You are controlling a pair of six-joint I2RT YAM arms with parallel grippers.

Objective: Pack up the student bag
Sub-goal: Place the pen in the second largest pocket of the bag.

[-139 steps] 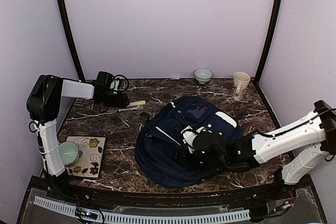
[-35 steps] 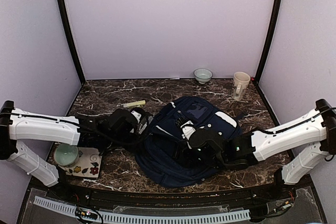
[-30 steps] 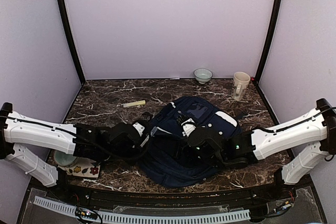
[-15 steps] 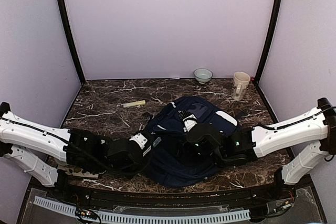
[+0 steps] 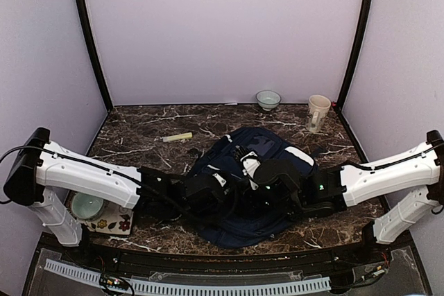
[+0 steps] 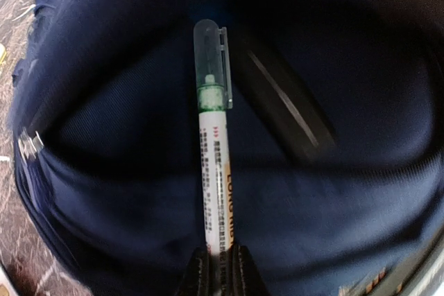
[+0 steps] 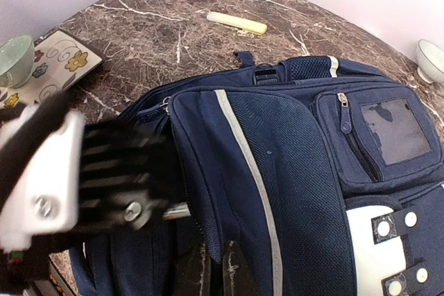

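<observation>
The student bag (image 5: pixel 272 149), navy with pale stripes, lies in the middle of the table with its main opening held agape. My right gripper (image 7: pixel 222 272) is shut on the fabric edge of that opening (image 5: pixel 244 175). My left gripper (image 6: pixel 218 268) is shut on a pen (image 6: pixel 214 150) with a white barrel, a green band and a clear cap. The pen points into the bag's dark blue inside (image 6: pixel 125 123), where a flat black object (image 6: pixel 284 105) lies. In the top view the left gripper (image 5: pixel 220 186) sits at the bag's mouth, partly hidden by fabric.
A yellow stick (image 5: pixel 177 137) lies on the marble behind the bag. A white bowl (image 5: pixel 268 99) and a cream mug (image 5: pixel 318 113) stand at the back right. A green bowl (image 5: pixel 88 204) rests on a floral tile (image 5: pixel 118 221) at the front left.
My left arm has swung right from beside the tile and carried the pen into the bag's opening. The right gripper has kept its hold on the flap, lifting it slightly.
</observation>
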